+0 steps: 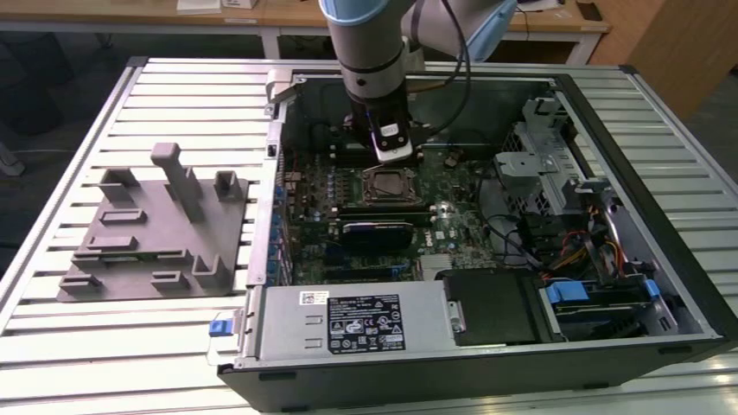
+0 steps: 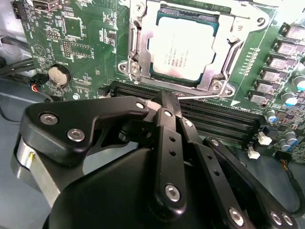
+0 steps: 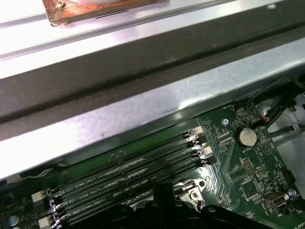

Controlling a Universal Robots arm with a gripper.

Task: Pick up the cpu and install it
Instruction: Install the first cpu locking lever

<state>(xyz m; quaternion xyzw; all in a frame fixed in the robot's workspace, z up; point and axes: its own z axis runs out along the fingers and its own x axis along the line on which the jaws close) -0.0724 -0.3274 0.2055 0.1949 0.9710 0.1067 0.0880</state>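
The cpu [image 2: 181,47], a flat square chip with a pale silvery top, lies inside the metal-framed socket [image 2: 224,52] on the green motherboard [image 2: 86,43]. In the second wrist view my gripper [image 2: 169,101] is shut, its black fingers pressed together with nothing between them. It hangs over the black memory slots [image 2: 214,119], just beside the socket and apart from the chip. In the exterior view the gripper [image 1: 392,162] hovers inside the open computer case, directly behind the socket [image 1: 386,184]. The fingertips [image 3: 164,191] also sit above the memory slots [image 3: 133,171] in the first wrist view.
A grey plastic fixture [image 1: 155,229] with upright posts stands on the slatted table at the exterior view's left. Inside the case are the power supply [image 1: 346,320], a drive cage [image 1: 554,173] and loose cables [image 1: 565,255]. The case wall [image 3: 143,109] runs close behind the memory slots.
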